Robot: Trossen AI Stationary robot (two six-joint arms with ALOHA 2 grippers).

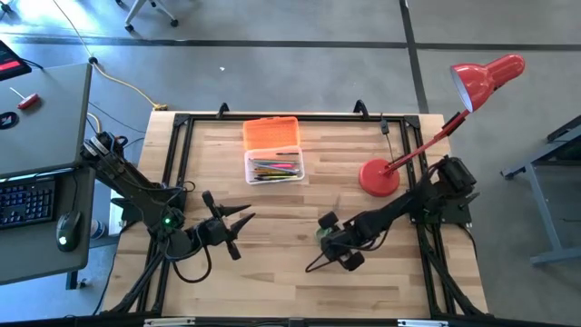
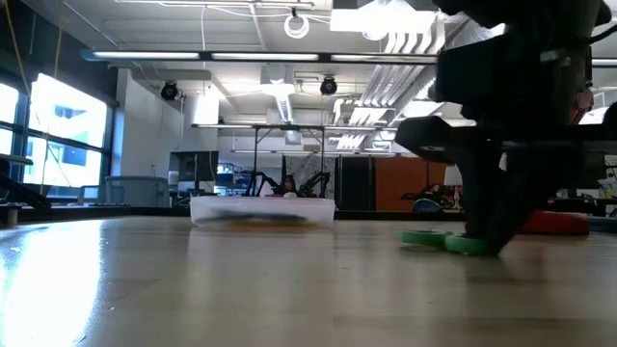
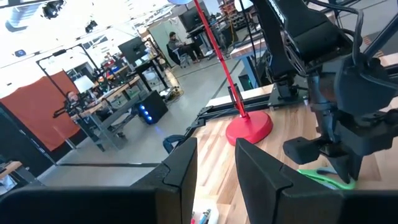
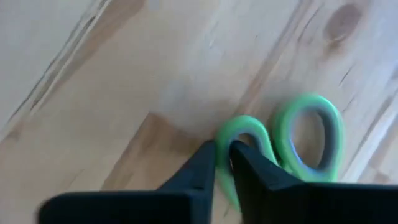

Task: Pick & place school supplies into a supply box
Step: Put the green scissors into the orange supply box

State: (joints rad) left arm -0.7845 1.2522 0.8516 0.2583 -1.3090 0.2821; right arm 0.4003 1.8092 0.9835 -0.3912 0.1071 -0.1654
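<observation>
Right gripper [image 4: 222, 163]: lowered to the table, fingers nearly together, pinched on one handle loop of the green scissors [image 4: 292, 140].
Scissors: flat on the wood, directly under this claw, second loop just beside it.
Supply box [image 1: 274, 165]: well apart, lid open, pens inside.
Red lamp [image 1: 379, 175]: beside the path.
Left gripper [image 1: 238, 224]: fingers apart, waiting farther off.

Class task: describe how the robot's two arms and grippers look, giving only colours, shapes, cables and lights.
Both arms are dark, jointed and blocky. The left arm carries a small green light and loose black cables. The left gripper has flat, tapering black fingers; the right gripper has similar ones.
</observation>
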